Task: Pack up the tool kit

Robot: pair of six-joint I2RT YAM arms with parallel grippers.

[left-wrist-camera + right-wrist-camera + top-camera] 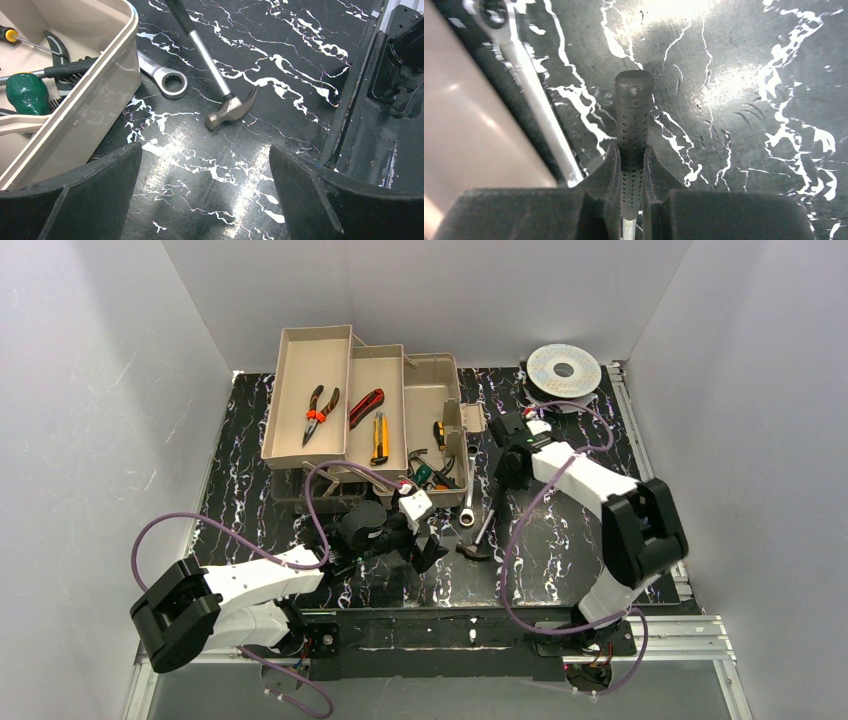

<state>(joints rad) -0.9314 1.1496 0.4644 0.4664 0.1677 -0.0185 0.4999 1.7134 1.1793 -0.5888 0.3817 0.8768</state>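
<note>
Left of the spread, empty left tool (pixel 205 172): open beige plastic toolbox (pixel 100 85). Ahead, steel claw hammer (pixel 230 106), head on black marbled bench (pixel 300 60). Right tool (pixel 631 165) clamped on its rubber grip, far from head; risk of sagging, twisting loose on lifting.

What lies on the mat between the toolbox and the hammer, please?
A silver ring spanner lies there, close beside the toolbox wall and short of the hammer; the left wrist view shows it.
</note>
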